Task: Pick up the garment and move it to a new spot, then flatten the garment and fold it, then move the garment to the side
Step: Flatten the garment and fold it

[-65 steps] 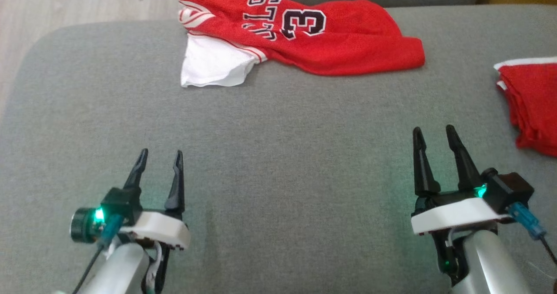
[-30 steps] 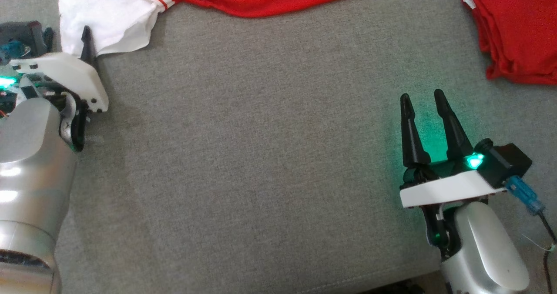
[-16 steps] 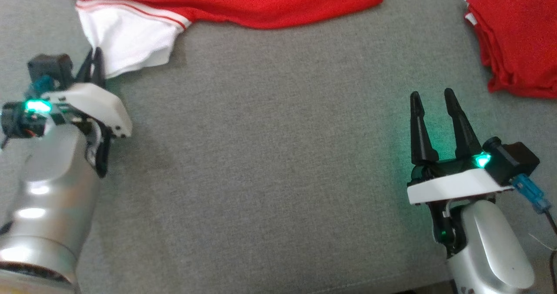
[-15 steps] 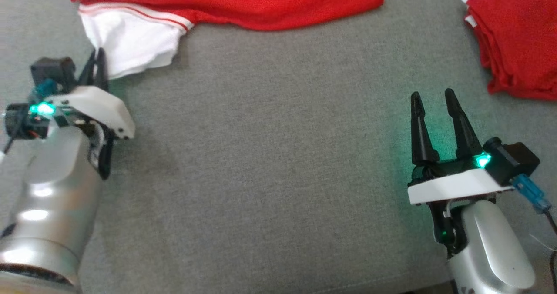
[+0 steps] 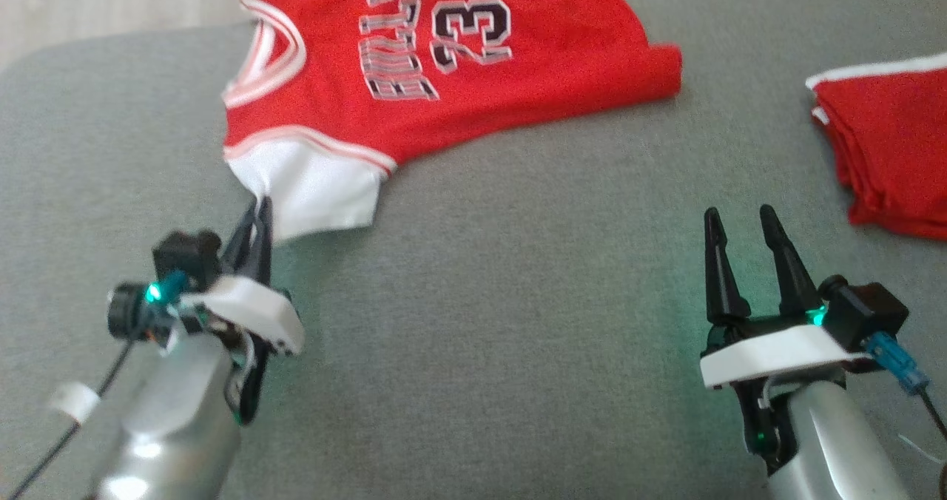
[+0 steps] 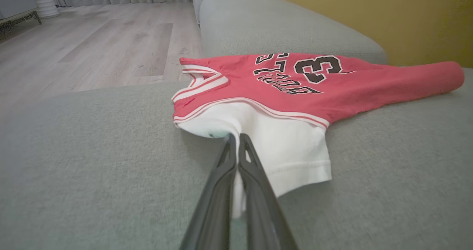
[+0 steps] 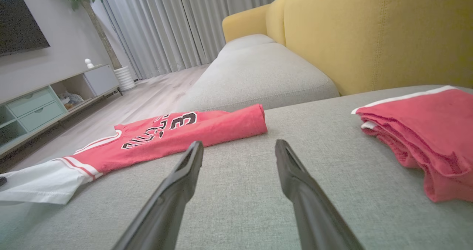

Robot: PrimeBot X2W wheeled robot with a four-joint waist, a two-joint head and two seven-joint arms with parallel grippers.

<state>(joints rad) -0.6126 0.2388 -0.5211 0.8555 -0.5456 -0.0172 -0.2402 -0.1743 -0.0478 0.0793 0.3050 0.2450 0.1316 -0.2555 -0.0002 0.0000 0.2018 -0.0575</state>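
The garment is a red jersey with a white sleeve, black lettering and the number 23. It lies stretched across the grey sofa cushion at upper centre. My left gripper is shut on the edge of the white sleeve, and the cloth is pulled taut toward it; the pinched fabric shows between the closed fingers in the left wrist view. At lower right my right gripper stands open above bare cushion, well apart from the jersey.
A folded stack of red clothes lies at the cushion's right edge, close beyond my right gripper. A yellow sofa back rises behind it. Wooden floor lies past the cushion's left edge.
My left gripper reached the white sleeve, closed on it, and has drawn it back toward me; the jersey has spread out and its lettering now shows. The camera has shifted. The right arm stayed put.
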